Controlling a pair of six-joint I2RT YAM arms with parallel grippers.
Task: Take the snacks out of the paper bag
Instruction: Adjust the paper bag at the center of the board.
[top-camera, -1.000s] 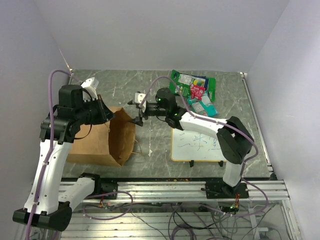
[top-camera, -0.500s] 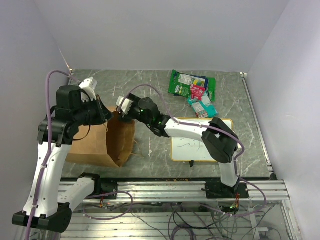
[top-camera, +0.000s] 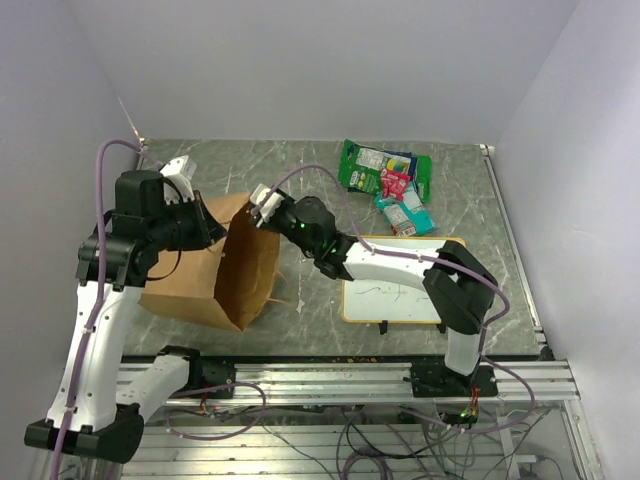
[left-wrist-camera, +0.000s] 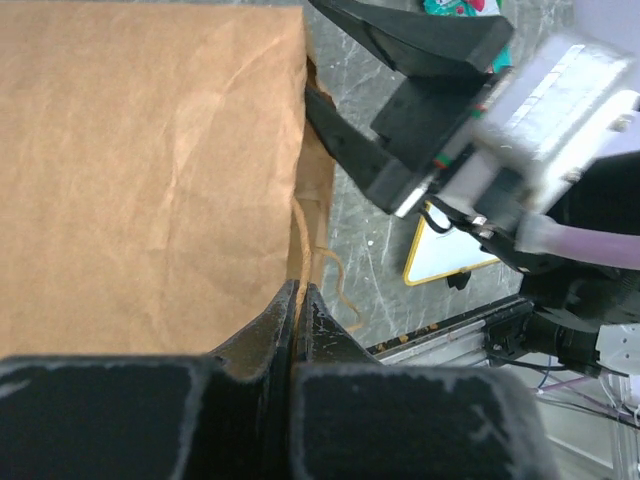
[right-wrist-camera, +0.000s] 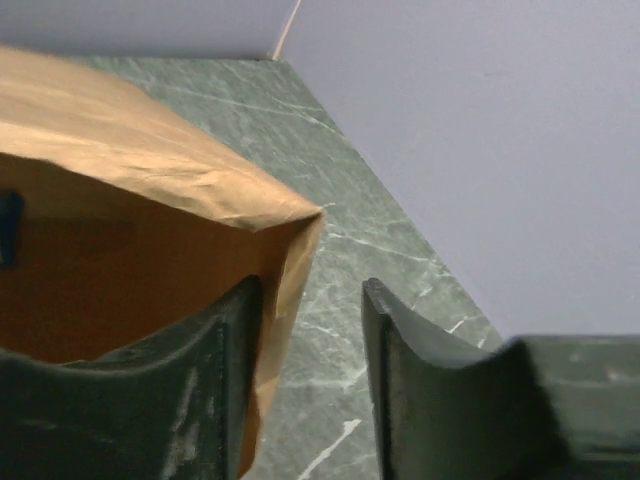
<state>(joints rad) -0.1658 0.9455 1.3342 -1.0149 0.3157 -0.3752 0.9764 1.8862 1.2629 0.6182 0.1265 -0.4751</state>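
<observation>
The brown paper bag (top-camera: 200, 280) lies on its side, its mouth facing right. My left gripper (top-camera: 210, 228) is shut on a string handle at the bag's mouth. At the far corner of the mouth my right gripper (top-camera: 255, 208) is open. One finger is inside the bag (right-wrist-camera: 130, 150) and the other outside, with the paper wall between them (right-wrist-camera: 310, 288). A bit of blue (right-wrist-camera: 6, 228) shows inside the bag. A green bag (top-camera: 372, 168), a pink-red packet (top-camera: 396, 183) and teal pouches (top-camera: 406, 213), all snacks, lie at the back right.
A yellow-framed whiteboard (top-camera: 395, 290) lies flat right of the bag, under my right arm. The walls stand close along the back and both sides of the marbled table (top-camera: 300, 165). The metal rail (top-camera: 330, 375) runs along the near edge.
My right gripper has turned and moved a little at the bag's mouth, and its jaws have narrowed around the paper wall. The bag's mouth has shifted a little. My left gripper keeps its hold.
</observation>
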